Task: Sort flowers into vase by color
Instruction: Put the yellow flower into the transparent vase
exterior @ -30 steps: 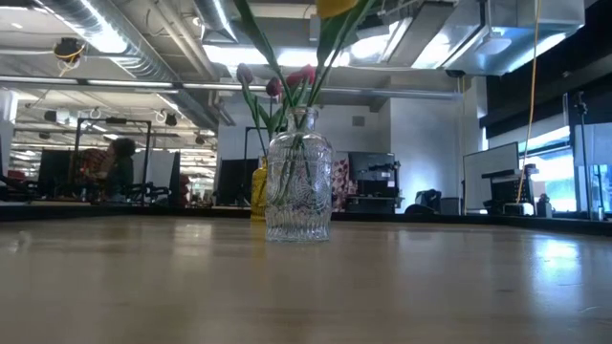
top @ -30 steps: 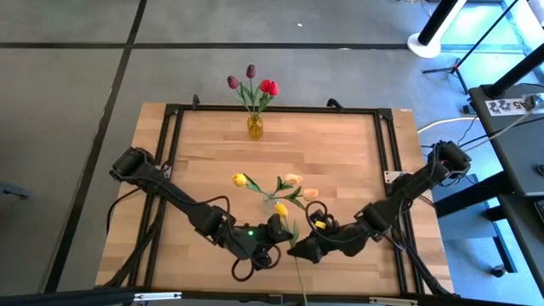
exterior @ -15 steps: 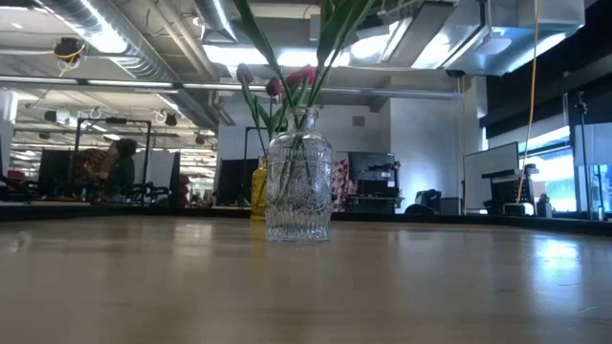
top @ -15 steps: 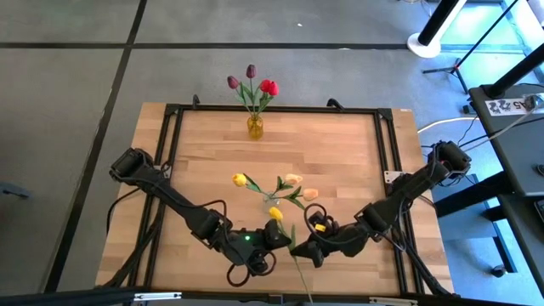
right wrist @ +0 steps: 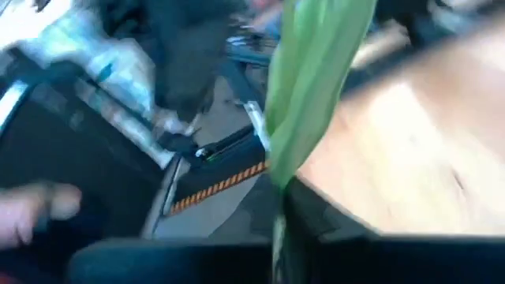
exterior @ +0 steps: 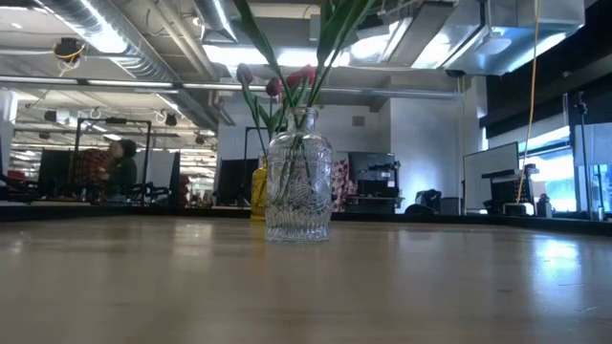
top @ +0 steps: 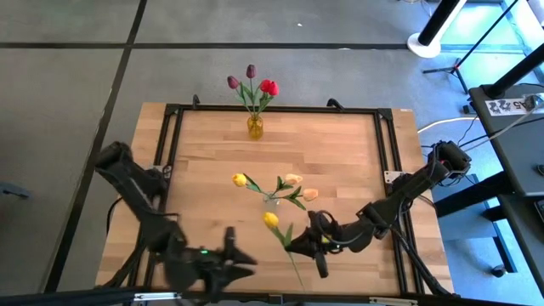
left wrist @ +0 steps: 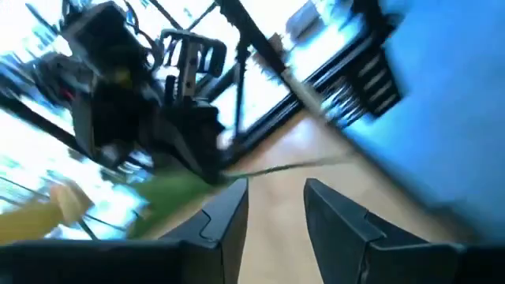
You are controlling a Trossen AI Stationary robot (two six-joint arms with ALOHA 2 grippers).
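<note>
The rectangular light wooden table (top: 340,161) with a black metal frame fills the middle of the high view. Two dark arms lie over its near part.

The right gripper (top: 299,247) is at about 6 o'clock of the table, a little toward 5. Its fingers are clenched on the thin green stem of a yellow artificial tulip (top: 270,219). The yellow head points toward 11 o'clock, and the stem runs back toward 5 o'clock, past the fingers, to the near edge of the table. In the right wrist view a broad green leaf (right wrist: 316,71) of this tulip rises between the dark fingers.

The left gripper (top: 231,255) is at about 7 o'clock, near the front edge and apart from the tulip. In the left wrist view its fingers (left wrist: 227,222) stand apart, released, with nothing between them.

A clear cut-glass vase (exterior: 298,188) stands near the centre of the table. It holds one yellow tulip (top: 240,179) and two pale peach tulips (top: 293,178), which spread out toward 10 and 2 o'clock.

A small yellow glass vase (top: 254,126) stands at 12 o'clock, by the far edge. It holds two dark purple tulips (top: 251,71) and two red tulips (top: 269,87).

I cannot read any writing on the table things.
</note>
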